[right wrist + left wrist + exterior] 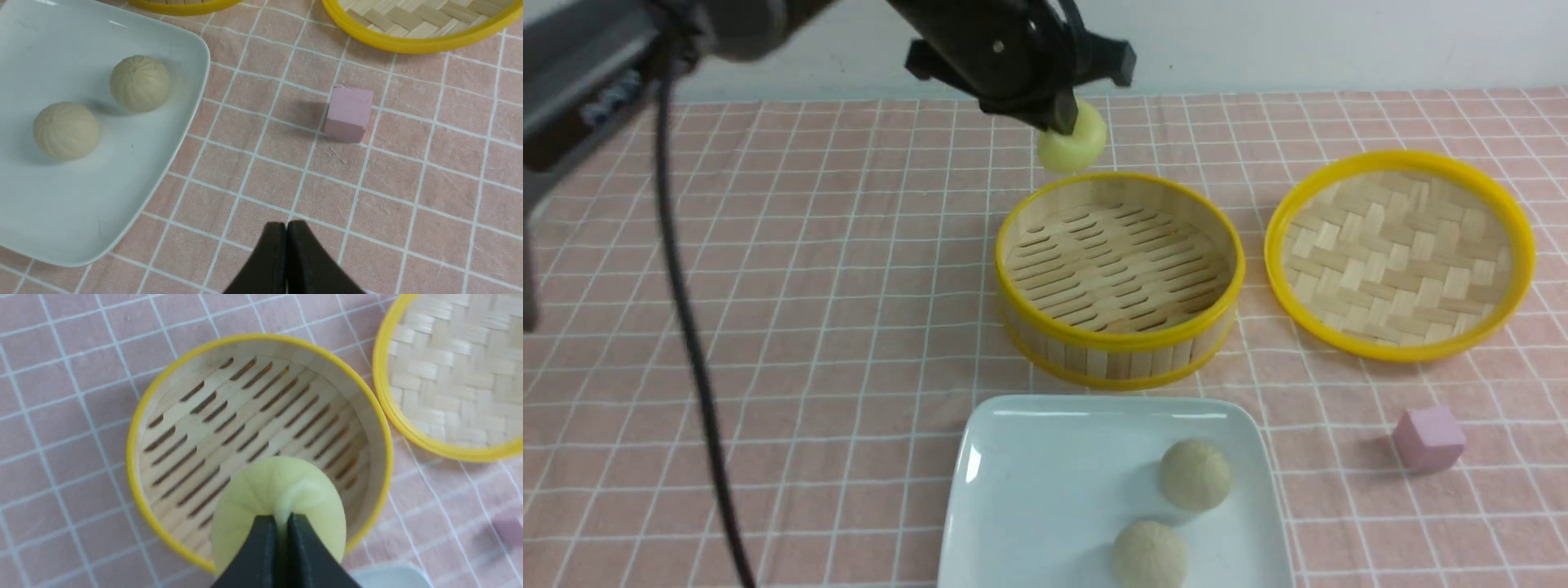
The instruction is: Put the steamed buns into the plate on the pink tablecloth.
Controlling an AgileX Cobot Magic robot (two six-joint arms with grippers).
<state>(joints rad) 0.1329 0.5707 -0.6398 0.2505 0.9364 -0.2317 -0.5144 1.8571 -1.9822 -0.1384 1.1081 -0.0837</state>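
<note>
a: entry one, buns already on the plate?
b: two. far beige bun [1195, 474] and near beige bun [1149, 555], both on the right half of the plate [1045, 490], close together but apart. the plate sits at the near edge of the pink tablecloth [809, 327].

a: entry two, the third bun?
b: yellow bun [1078, 143], pinched at its top by the left gripper [1063, 122], fingers closed on it. it hangs in the air over the steamer basket [1119, 351], toward the far side.

a: tally?
b: two of three delivered. the basket shows no other bun, so i judge only this carry and set-down are left.

a: right gripper [286, 228]?
b: fingers pressed together, holding nothing. it hovers over the cloth right of the plate, on the near side of the pink cube [1429, 438].

a: other stock, obstructions?
b: lid [1401, 253] lies flat just right of the basket, not touching it. the cube sits right of the plate, well apart. a black cable [686, 327] hangs at the left. the basket's near rim lies between the yellow bun and the plate, but the bun looks high enough to clear it. the plate's left half is bare, the likelier spot.
</note>
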